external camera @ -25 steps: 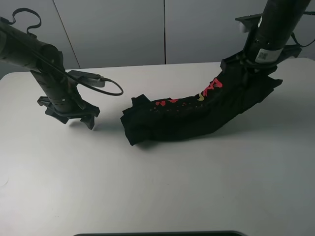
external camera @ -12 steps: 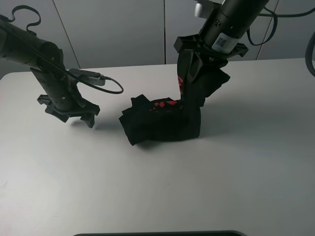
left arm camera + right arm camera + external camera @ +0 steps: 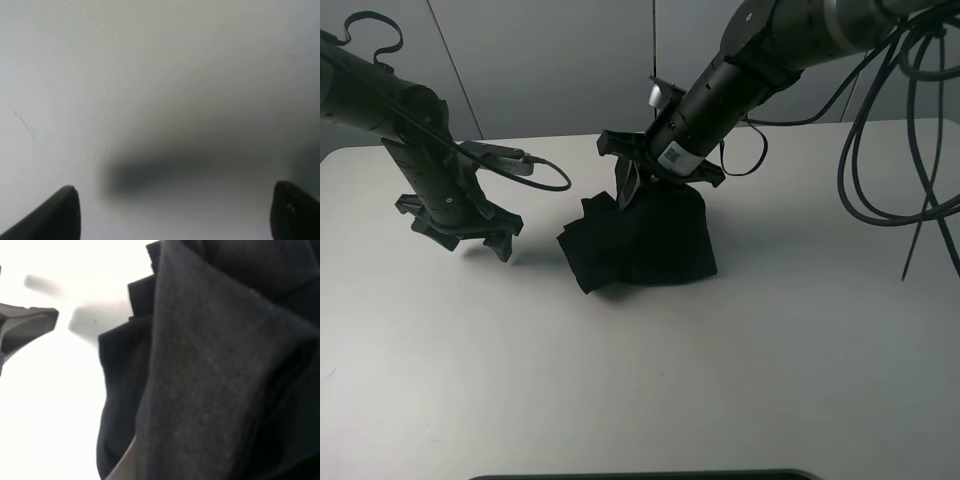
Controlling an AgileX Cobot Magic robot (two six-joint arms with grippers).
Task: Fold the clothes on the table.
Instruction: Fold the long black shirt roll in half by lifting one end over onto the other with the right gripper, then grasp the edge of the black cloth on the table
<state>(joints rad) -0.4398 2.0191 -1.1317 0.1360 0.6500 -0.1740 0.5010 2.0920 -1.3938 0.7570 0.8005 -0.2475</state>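
Observation:
The clothes (image 3: 650,250) are a black shirt bunched into a folded heap in the middle of the white table (image 3: 620,390); no print shows. My right gripper (image 3: 632,186) hangs over the heap's upper middle, shut on a fold of the cloth that drapes down from it. In the right wrist view the black clothes (image 3: 210,370) fill most of the frame and one finger shows at the left edge. My left gripper (image 3: 478,242) stands open just above the bare table, well left of the shirt. Its two fingertips (image 3: 62,215) show wide apart over the white table (image 3: 150,75), with nothing between them.
Loose black cables (image 3: 910,150) hang at the right behind the right arm. A cable (image 3: 535,170) loops from the left arm toward the shirt. A dark strip (image 3: 640,474) lies along the table's front edge. Grey wall panels stand behind the table.
My right gripper has swung leftward from the far right, carrying the shirt's end over the rest of it. The stretched shirt is now a compact heap and its red print is hidden. The left arm stayed still.

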